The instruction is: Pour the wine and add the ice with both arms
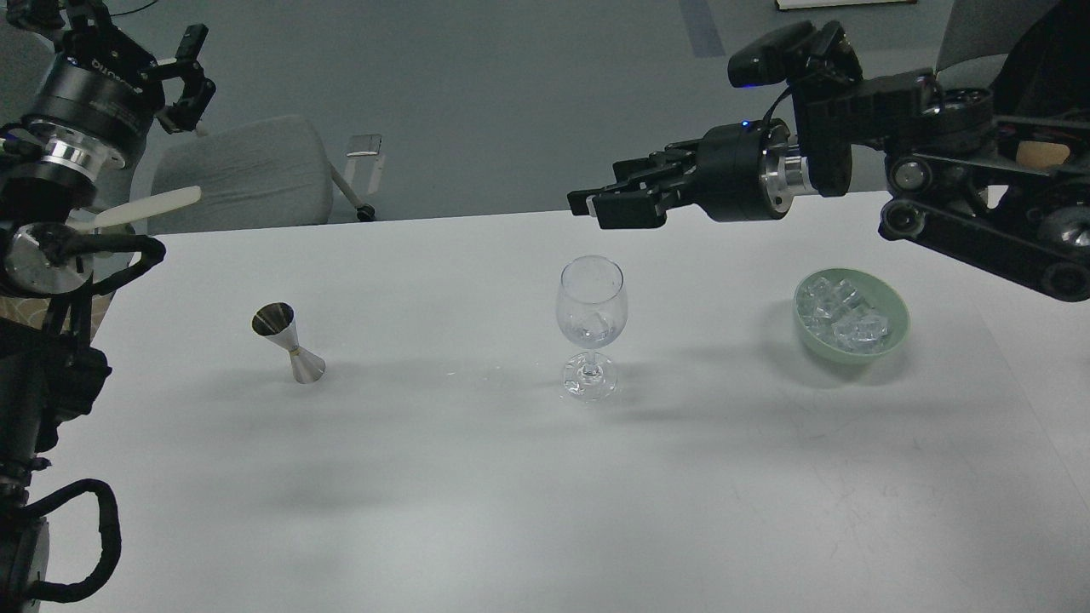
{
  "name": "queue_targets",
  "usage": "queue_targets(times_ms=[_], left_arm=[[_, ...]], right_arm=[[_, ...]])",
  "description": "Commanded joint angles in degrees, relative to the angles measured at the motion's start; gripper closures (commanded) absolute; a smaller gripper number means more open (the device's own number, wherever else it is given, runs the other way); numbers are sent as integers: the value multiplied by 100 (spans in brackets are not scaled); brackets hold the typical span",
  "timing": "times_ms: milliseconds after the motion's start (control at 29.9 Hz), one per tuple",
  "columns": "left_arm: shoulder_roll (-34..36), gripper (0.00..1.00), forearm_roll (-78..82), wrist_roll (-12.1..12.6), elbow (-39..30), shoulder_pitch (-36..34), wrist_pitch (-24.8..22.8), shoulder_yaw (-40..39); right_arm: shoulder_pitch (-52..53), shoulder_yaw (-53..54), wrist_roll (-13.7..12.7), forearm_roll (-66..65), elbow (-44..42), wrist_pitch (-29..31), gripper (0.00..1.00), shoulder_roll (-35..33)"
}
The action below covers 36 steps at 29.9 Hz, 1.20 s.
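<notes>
Right gripper hangs above the wine glass, fingers apart and empty; one ice cube lies inside the glass.

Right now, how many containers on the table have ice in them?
2: the wine glass at mid-table holds one ice cube; the green bowl to its right holds a pile of ice. I can't tell whether the steel jigger on the left holds anything.
</notes>
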Motion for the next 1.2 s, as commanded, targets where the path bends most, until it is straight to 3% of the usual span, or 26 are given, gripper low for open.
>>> queue_targets(times_ms=[0, 234, 334, 401, 501, 668, 802, 935, 1036, 1169], left_arm=[[-22, 2, -183, 18, 38, -34, 270, 14], [-197, 2, -351, 80, 83, -104, 173, 94], [-224, 2, -482, 527, 162, -122, 164, 94], [-206, 2, -535, 975, 188, -183, 252, 94], [-224, 2, -544, 1064, 240, -192, 279, 94], [-241, 2, -650, 959, 258, -148, 121, 111], [-312, 2, -729, 678, 241, -16, -386, 120], [-303, 2, -738, 686, 398, -25, -386, 173], [-373, 2, -738, 687, 907, -113, -386, 340], [-557, 2, -755, 669, 1032, -183, -386, 314]], right_arm=[[-34, 378, -7, 335, -433, -103, 0, -21], [-157, 951, -7, 828, -1226, -806, 0, 102], [-219, 1161, -7, 1310, -1805, -1157, 0, 444], [-367, 1424, 1, 2028, -2383, -1376, 0, 699], [-543, 1793, 10, 2793, -2963, -1535, 0, 1085], [-903, 2497, 89, 3701, -3625, -1545, 3, 1464], [-1456, 3208, 107, 3895, -3696, -1422, 4, 1789], [-1817, 3936, 159, 4035, -3713, -1185, 1, 1956], [-2107, 4649, 361, 4290, -3879, -860, 0, 2290], [-2143, 4835, 397, 4317, -4003, -657, 0, 2405]])
